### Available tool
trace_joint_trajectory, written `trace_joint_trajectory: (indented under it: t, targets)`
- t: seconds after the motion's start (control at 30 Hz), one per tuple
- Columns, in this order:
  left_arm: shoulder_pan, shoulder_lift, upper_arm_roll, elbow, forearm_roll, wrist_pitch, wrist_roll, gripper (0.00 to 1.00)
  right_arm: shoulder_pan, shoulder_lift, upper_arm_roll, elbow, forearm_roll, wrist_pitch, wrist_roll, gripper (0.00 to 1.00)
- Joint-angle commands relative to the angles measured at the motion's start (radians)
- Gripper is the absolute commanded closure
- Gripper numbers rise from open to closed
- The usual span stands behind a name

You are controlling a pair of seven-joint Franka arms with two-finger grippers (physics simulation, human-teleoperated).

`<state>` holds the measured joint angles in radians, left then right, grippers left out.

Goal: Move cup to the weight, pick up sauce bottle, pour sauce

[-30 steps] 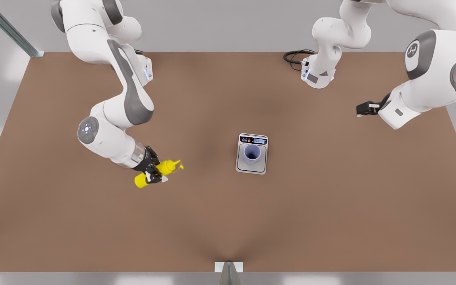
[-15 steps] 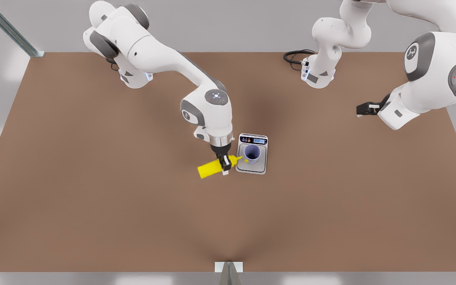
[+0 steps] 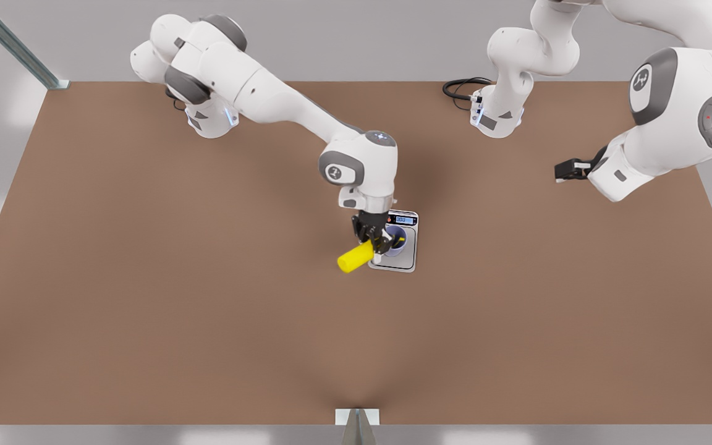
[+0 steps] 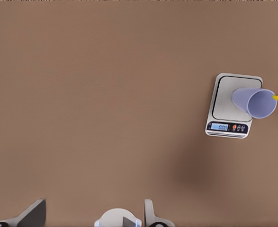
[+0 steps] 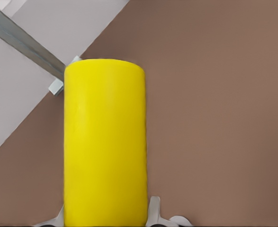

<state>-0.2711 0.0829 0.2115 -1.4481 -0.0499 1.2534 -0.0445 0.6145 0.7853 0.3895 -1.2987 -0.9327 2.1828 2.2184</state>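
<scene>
A: Right gripper (image 3: 379,242) clamped tight on the sauce bottle (image 3: 356,256), its base swung up toward the camera and its nozzle end tipped down over the cup (image 3: 395,240).

B: Half a second ago that bottle lay nearly level just short of the rim; now it has come on over the cup and pitched nozzle-down.

A: The cup sits on the weight (image 3: 396,258), right under the gripper, as before. From the left wrist you catch the yellow tip at the cup's (image 4: 255,102) mouth.

B: Farther off, the left gripper (image 3: 567,170) waits well clear of the weight (image 4: 232,106) above the table (image 3: 146,309), in the same spot; its fingers (image 4: 151,215) stand apart, holding nothing.
</scene>
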Motion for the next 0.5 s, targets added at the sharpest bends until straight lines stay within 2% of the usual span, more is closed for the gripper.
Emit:
trace_joint_trajectory:
  t: [0.0, 0.13, 0.33, 0.47]
  targets:
    - [0.000, 0.000, -0.001, 0.000, -0.001, 0.000, 0.000, 0.00, 0.004, 0.006, 0.000, 0.006, -0.011, 0.002, 0.004, 0.67]
    - [0.000, -0.003, -0.001, 0.000, -0.004, -0.003, 0.000, 0.00, 0.024, 0.035, 0.002, 0.010, -0.089, 0.000, 0.003, 0.66]
    - [0.000, -0.003, 0.000, 0.003, -0.002, -0.002, 0.002, 0.00, 0.010, 0.020, 0.012, 0.012, -0.086, 0.018, 0.004, 0.67]
    - [-0.002, -0.002, 0.000, 0.006, 0.007, 0.000, 0.000, 0.00, -0.022, -0.041, 0.012, -0.013, 0.029, 0.018, 0.006, 0.69]
